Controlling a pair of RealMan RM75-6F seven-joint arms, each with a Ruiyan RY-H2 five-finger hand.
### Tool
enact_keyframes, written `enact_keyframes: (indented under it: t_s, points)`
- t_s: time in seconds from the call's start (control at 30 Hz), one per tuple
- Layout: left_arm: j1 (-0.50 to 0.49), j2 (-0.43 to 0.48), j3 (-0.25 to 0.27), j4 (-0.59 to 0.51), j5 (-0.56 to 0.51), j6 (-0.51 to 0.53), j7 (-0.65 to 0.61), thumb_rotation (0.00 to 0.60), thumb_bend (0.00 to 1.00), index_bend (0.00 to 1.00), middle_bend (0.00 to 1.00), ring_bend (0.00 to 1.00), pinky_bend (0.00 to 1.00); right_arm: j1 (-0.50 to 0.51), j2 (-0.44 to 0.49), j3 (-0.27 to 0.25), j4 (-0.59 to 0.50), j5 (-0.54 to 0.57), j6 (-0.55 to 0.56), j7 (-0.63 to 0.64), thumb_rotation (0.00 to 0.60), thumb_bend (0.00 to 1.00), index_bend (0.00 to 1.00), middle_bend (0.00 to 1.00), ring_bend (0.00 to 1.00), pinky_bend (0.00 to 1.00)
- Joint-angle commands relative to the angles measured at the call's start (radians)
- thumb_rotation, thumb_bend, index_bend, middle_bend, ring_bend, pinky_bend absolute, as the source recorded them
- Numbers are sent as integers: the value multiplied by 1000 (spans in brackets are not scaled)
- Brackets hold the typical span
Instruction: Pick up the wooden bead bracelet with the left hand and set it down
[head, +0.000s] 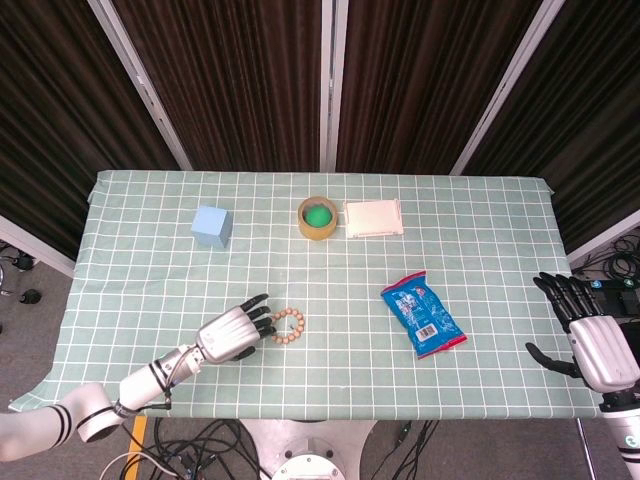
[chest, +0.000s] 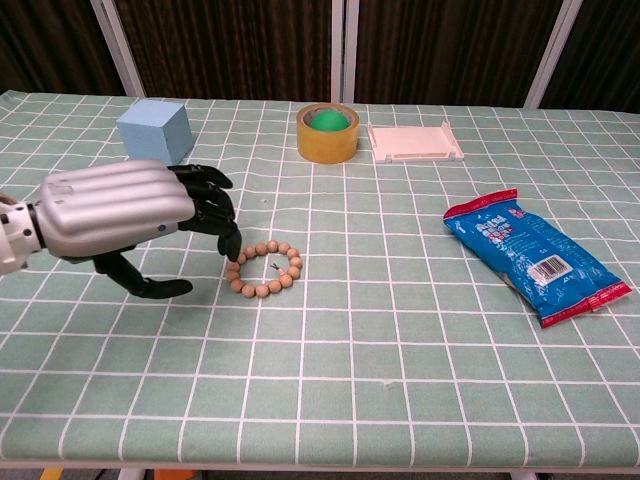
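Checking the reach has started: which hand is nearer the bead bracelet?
Left. The left hand is right beside the bracelet; the right hand is off the table's right edge.

Left arm: reaches in from the lower left of the head view, forearm stretched low across the table toward its middle.
Left hand (head: 233, 334): palm down, back of the hand up, holding nothing; fingers (chest: 205, 203) spread and bent downward at the tips, thumb held apart lower down, pointing forward.
Left hand contact: whether the fingertips touch anything cannot be told from either view.
Right arm: hangs off the right edge of the table, only the wrist end showing at the lower right of the head view.
Right hand (head: 594, 340): empty, fingers spread and pointing up and away, thumb jutting toward the table; outside the chest view.
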Motion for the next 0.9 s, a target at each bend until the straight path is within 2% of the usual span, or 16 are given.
enact_keyframes:
  t_s: [0.03,0.4,0.9]
  points:
    - [-26,-27,-9,11,-10,-19,33,600,317,336,348,184,103,-1,-1,-1,1,1,0,1,600,148,0,56,0,0]
    - [-85,-95,-18,70,-92,-113,96,600,316,354,348,184,95,-12,-2,-2,6,10,7,5,600,146,0,56,0,0]
    - [-73,-144,16,119,-129,-67,141,600,284,436,432,235,98,-18,-6,0,13,15,12,9,600,146,0,57,0,0]
